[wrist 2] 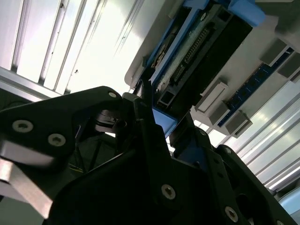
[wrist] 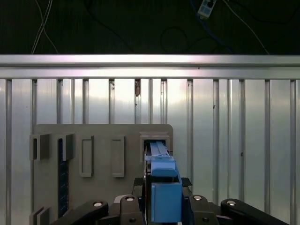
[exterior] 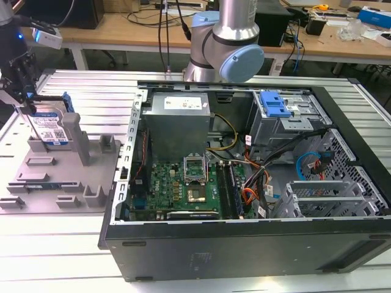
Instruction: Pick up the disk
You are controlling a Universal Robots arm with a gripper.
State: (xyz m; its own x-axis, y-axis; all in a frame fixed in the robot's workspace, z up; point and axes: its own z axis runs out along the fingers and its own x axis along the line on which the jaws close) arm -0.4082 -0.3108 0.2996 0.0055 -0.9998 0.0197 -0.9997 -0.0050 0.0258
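The disk (exterior: 50,127) stands on edge at the far end of the grey fixture (exterior: 91,160), at the exterior view's left; its white-and-blue label and blue side rails show. My gripper (exterior: 30,108) comes down on its upper edge from above. In the first wrist view the disk's blue rail (wrist: 165,187) sits tight between the dark fingers (wrist: 191,206), over the fixture's slot (wrist: 154,140). The second wrist view shows the disk's dark underside and connector row (wrist 2: 199,49) running away from the fingertips (wrist 2: 149,101). The gripper is shut on the disk.
An open computer case (exterior: 244,183) with motherboard, cables and a blue-fronted drive cage (exterior: 273,105) fills the middle and the exterior view's right. The arm's base (exterior: 226,49) rises behind it. The fixture has upright posts (exterior: 81,137) and rests on a ribbed metal table (wrist: 234,140).
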